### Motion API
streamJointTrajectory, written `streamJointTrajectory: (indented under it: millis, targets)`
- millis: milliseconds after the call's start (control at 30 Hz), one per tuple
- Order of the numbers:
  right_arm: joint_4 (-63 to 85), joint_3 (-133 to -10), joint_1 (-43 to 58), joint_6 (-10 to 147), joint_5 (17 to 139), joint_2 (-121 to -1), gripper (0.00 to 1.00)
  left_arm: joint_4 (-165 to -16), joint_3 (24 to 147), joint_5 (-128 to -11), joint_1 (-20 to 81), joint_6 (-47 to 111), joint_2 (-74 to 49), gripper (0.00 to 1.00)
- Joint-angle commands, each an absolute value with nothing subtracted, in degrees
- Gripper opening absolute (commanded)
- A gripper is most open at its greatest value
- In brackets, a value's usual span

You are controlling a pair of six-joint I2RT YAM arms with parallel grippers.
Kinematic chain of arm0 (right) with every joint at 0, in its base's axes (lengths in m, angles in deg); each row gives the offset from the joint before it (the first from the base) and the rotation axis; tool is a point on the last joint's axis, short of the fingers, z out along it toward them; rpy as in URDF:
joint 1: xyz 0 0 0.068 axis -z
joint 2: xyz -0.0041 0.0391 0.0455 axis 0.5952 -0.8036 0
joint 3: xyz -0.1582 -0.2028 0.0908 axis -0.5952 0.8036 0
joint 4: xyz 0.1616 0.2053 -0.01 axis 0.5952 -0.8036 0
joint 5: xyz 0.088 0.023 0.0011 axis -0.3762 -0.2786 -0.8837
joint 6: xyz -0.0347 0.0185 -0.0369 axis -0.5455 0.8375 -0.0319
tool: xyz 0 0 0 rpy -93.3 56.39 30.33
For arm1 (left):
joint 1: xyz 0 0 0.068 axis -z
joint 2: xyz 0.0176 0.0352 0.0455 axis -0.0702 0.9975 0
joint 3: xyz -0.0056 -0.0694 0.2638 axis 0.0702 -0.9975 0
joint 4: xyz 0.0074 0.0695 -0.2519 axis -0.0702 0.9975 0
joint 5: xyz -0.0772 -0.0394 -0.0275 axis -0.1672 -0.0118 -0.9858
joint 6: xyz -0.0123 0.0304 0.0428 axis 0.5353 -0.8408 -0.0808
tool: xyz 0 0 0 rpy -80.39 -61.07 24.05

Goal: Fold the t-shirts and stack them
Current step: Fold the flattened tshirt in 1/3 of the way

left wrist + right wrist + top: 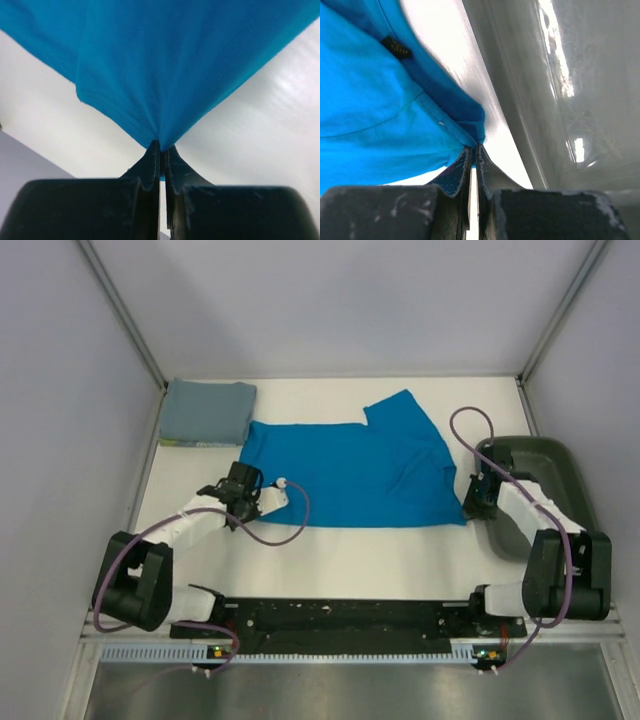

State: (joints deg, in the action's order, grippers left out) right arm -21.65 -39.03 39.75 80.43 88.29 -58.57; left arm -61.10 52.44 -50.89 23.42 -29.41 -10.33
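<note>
Only the top view shows the grey shirt (208,412) folded far left on the desk (350,558); wrist views show left tool (161,146) and right tool (474,148) pinching near corners of the spread blue shirt (350,475).

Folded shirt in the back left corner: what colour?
The folded shirt is a plain, muted grey-blue, best seen in the top view.

The dark label (396,47) on the blue t-shirt (365,100) — small and blurred — cannot be read.
</note>
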Motion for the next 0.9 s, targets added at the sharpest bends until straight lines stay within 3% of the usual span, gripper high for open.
streamJointTrajectory:
  millis: [0,333,467,500,533,600,733,867]
  targets:
    - [-23.44,-40.19,40.48,80.14,91.29,-53.18,0.0,-53.97,53.67,-47.57,19.94,-31.04,-14.6,0.0]
    - [-31.17,-40.37,40.48,81.72,84.34,-54.58,0.0,-40.6,51.39,-53.56,19.58,-31.74,-19.62,0.0]
    - [-32.23,-40.54,40.48,82.25,85.04,-59.23,0.0,-40.34,51.03,-52.5,19.58,-31.66,-18.39,0.1]
    - [-32.32,-40.63,40.48,82.25,85.04,-61.15,0.05,-39.9,51.56,-52.67,19.58,-31.57,-18.04,0.17]
    - [-32.49,-40.89,40.48,82.25,85.3,-61.78,0.2,-39.72,52.17,-52.76,19.58,-31.48,-17.6,0.24]
    - [-32.93,-41.25,40.4,82.78,87.31,-59.96,0.34,-39.54,54.01,-52.67,19.58,-31.13,-16.98,0.3]
    - [-34.16,-43.17,39.61,83.48,90.05,-51.35,0.42,-36.83,63.92,-57.66,19.85,-28.5,-15.58,0.47]
    - [-36.36,-47.21,38.47,82.26,86.37,-46.33,0.49,-34.45,77.72,-69.34,24.22,-21.74,-11.02,0.49]
